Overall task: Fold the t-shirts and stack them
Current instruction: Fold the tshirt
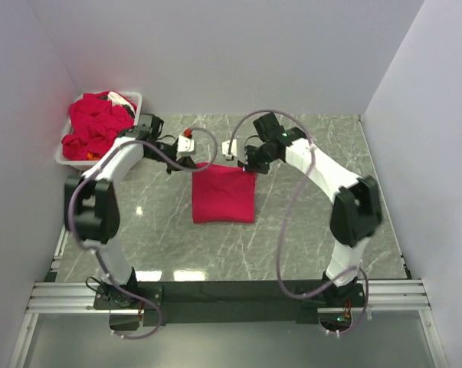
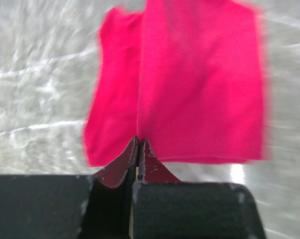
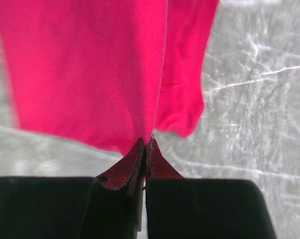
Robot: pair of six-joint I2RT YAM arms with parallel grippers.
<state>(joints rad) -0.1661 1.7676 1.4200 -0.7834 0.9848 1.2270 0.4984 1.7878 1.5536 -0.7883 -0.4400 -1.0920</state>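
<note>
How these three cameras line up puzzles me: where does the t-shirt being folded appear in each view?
Top external: t-shirt at the centre of the table.
Left wrist: upper centre and right, edge pinched in left fingers.
Right wrist: upper left and centre, edge pinched in right fingers.
Shared landmark: the grey marbled table, visible beside the t-shirt in all three.
</note>
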